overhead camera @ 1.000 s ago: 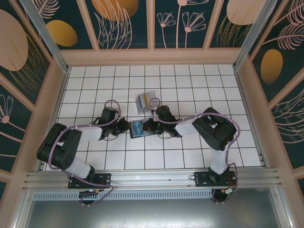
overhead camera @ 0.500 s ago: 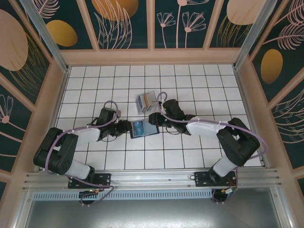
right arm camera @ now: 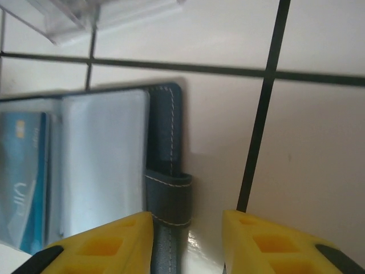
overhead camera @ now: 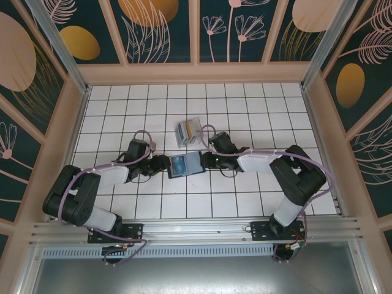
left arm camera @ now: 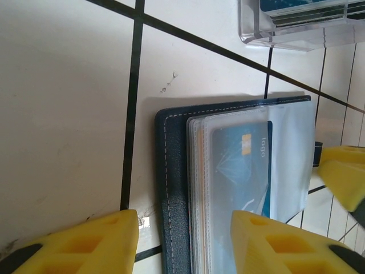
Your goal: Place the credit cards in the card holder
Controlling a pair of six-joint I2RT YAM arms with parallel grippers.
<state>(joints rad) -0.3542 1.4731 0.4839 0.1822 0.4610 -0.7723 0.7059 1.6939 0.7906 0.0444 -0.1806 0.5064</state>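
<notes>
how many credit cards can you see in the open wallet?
1. A blue card sits in a clear sleeve of the open dark blue wallet. Others may be hidden beneath the stacked sleeves.

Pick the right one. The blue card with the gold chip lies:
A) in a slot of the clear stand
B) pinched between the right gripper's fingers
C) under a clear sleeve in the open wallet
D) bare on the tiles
C: the blue card shows through a transparent sleeve inside the open dark wallet.
</notes>
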